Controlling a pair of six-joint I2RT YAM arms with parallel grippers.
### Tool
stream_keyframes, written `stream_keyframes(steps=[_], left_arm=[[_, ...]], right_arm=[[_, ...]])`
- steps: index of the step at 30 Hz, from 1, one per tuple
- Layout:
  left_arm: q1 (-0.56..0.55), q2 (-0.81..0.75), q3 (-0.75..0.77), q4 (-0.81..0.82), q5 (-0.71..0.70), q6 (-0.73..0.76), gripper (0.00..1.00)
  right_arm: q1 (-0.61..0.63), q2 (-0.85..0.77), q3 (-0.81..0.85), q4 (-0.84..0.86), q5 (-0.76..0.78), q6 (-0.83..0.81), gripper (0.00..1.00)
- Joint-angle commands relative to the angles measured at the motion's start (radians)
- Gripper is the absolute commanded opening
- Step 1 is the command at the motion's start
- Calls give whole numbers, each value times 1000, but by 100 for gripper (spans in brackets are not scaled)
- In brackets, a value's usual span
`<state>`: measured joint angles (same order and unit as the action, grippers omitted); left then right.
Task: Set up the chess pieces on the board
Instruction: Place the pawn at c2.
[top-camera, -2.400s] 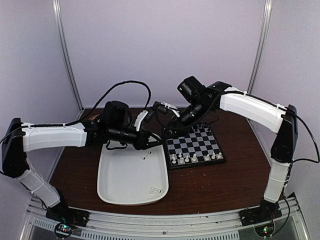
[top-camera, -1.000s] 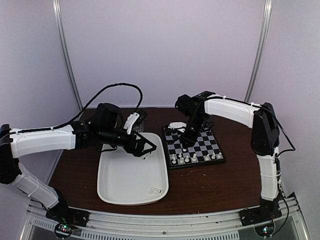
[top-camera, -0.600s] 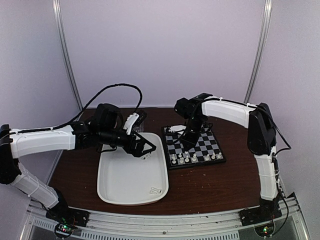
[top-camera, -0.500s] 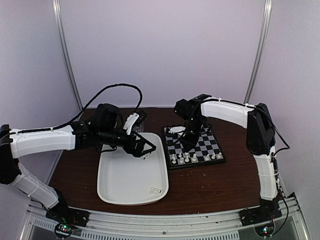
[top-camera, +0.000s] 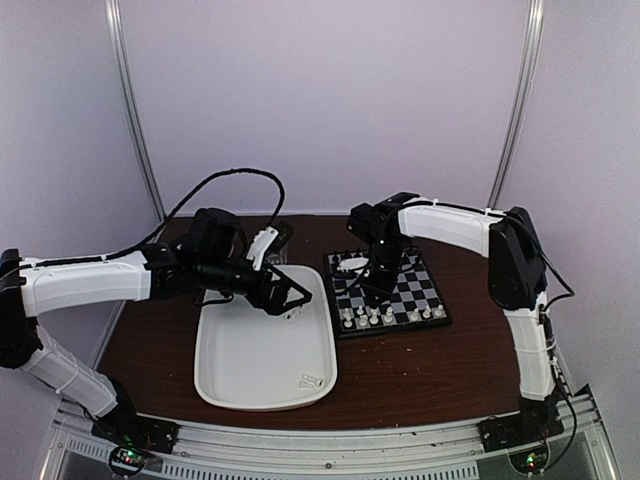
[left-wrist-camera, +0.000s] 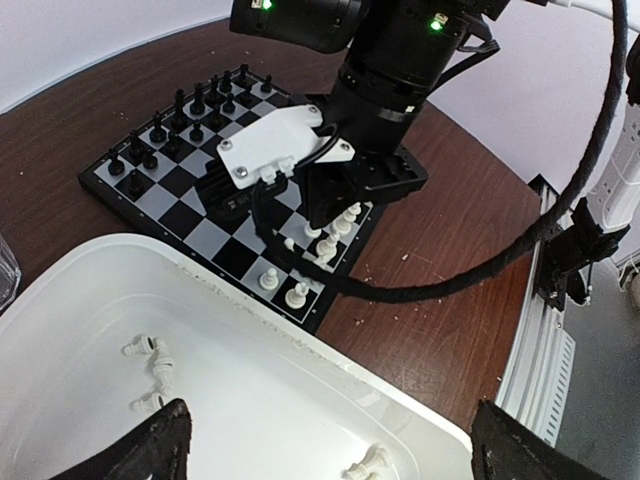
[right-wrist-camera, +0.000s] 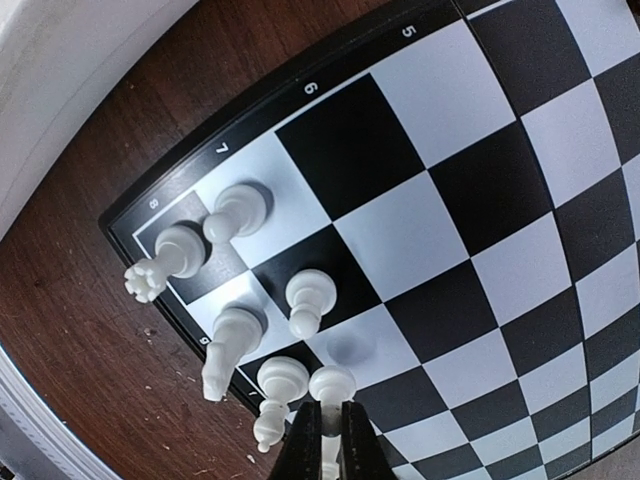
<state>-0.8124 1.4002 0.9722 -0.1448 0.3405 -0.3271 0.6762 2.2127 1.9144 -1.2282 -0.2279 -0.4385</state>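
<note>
Right gripper (right-wrist-camera: 328, 405) clenches a pawn (right-wrist-camera: 332, 381) on the board (right-wrist-camera: 430, 230) (its top hidden between the fingers (right-wrist-camera: 305, 440)); left gripper (left-wrist-camera: 330, 435), mostly out of frame, gapes over the tray (left-wrist-camera: 60, 330).

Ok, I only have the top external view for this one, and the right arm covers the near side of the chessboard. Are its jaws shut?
Observer: Yes. In the right wrist view the right gripper has its fingers pressed together, with a white pawn right at their tips. I can't tell whether it is pinched.
Operator: What else stands around it?
Observer: Five more white chess pieces show in the corner of the chessboard, by the printed 7 and 8.
Operator: And the left arm?
Observer: The left wrist view shows the left gripper open above the white tray, where loose white chessmen lie on their sides.
</note>
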Motion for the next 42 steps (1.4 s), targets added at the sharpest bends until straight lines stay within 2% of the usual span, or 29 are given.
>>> stream_keyframes(steps=[1, 28, 39, 42], left_arm=[[5, -10, -6, 22, 0, 8, 98], [6, 11, -7, 37, 23, 2, 98], [7, 18, -9, 40, 24, 2, 98], [5, 22, -9, 40, 15, 0, 98]], right_arm=[[-5, 31, 31, -13, 4, 1, 4], [-26, 69, 62, -7, 24, 15, 7], [-26, 62, 72, -20, 14, 21, 25], [-26, 42, 72, -22, 19, 27, 33]])
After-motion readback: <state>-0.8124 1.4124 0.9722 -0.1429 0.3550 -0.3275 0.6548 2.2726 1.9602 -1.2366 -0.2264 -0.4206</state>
